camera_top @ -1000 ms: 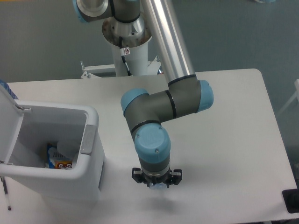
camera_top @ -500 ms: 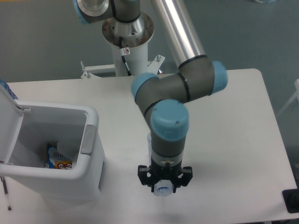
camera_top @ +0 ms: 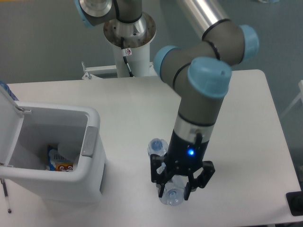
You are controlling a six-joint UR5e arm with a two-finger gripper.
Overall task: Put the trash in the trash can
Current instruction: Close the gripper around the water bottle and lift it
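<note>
The trash in view is a clear plastic water bottle (camera_top: 157, 146) at the table's front centre, its bluish cap end (camera_top: 172, 197) showing between the fingers. My gripper (camera_top: 174, 191) points down and is shut on the bottle near that end; my wrist hides its middle. The trash can (camera_top: 91, 124), a white bin with a grey latch panel (camera_top: 88, 141), stands at the left with its lid (camera_top: 8, 115) swung open. Inside it lies a whitish plastic bag (camera_top: 67, 150).
A blue-and-orange snack packet (camera_top: 57, 162) lies in the bin beside the bag. The arm's white base column (camera_top: 129, 47) rises behind the table's far edge. A black object (camera_top: 295, 204) sits at the table's front right corner.
The arm has risen toward the camera and shifted slightly right, carrying the bottle with it. More of the bottle now shows beside the wrist. The bin and its contents are unchanged.
</note>
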